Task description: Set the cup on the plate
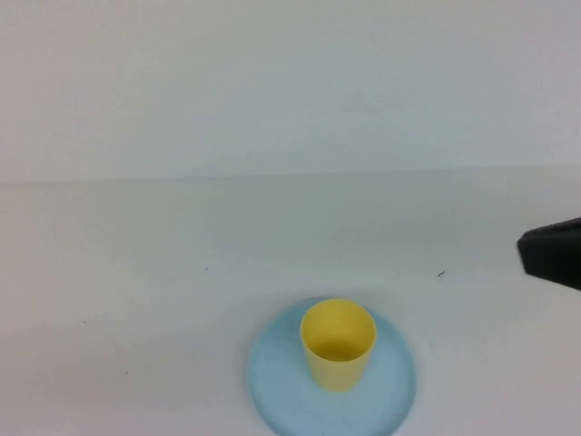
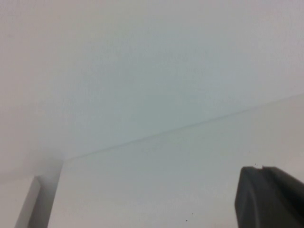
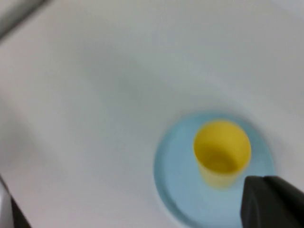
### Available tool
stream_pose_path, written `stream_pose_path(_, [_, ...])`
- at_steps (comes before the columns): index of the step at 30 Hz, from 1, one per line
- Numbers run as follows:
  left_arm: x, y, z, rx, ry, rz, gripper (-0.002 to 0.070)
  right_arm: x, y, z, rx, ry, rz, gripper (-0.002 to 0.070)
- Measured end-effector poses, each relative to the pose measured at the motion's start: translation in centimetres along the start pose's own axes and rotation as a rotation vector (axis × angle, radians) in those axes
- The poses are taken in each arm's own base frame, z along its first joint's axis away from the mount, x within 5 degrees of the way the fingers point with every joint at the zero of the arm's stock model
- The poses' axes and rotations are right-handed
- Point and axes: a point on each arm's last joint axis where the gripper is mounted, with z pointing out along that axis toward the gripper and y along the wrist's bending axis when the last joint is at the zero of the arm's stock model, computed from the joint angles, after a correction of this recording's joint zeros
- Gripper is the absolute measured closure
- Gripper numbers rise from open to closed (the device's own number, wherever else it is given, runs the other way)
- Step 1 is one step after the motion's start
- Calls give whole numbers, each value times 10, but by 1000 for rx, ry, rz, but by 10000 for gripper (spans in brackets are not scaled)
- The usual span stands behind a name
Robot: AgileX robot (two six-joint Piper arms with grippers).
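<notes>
Cup: the yellow cup (image 1: 338,343) stands upright on the light blue plate (image 1: 272,377), mouth open upward, set on the plate's middle, a little toward its far side as the high view shows it. In the right wrist view the cup (image 3: 222,151) shows the same way, with blue plate surface visible all around its base.

Plate: lies flat on the table near the robot's own edge, roughly centred between the two arms' sides; its near rim is cut off by the bottom edge of the high view. In the right wrist view the plate (image 3: 173,173) is a blurred blue disc.

Right gripper: only a dark tip (image 1: 552,252) enters at the right edge of the high view, well apart from the cup and plate and farther back on the table than they are. In the right wrist view a dark part of the gripper (image 3: 270,202) shows in a corner, nothing between it and the cup. It holds nothing that can be seen; it is closed.

Left gripper: not seen in the high view. The left wrist view shows one dark part (image 2: 268,197) over bare table; it is closed.

Surface: plain white table (image 1: 182,272), with a few tiny dark specks.

Room: a white wall (image 1: 290,82) rises behind the table, meeting it along a straight line.
</notes>
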Motion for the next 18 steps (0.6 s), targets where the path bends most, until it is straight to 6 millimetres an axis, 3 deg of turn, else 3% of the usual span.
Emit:
stream_pose_path(3, [2,2,2,-22,-19,-2,673,25,3,-31,27,-282,3,675])
stream_pose_path(7, [5,2,4,-27,-9,14,673,74,-4,-58,188,-556,15,675])
stream_pose_path(11, [19,4,11,-70,-3,40,673,130,-13,-56,410,-579,-59,675])
stream_pose_path(18, [78,4,26,-165,60,-21,673,206,-37,-21,730,-400,67,675])
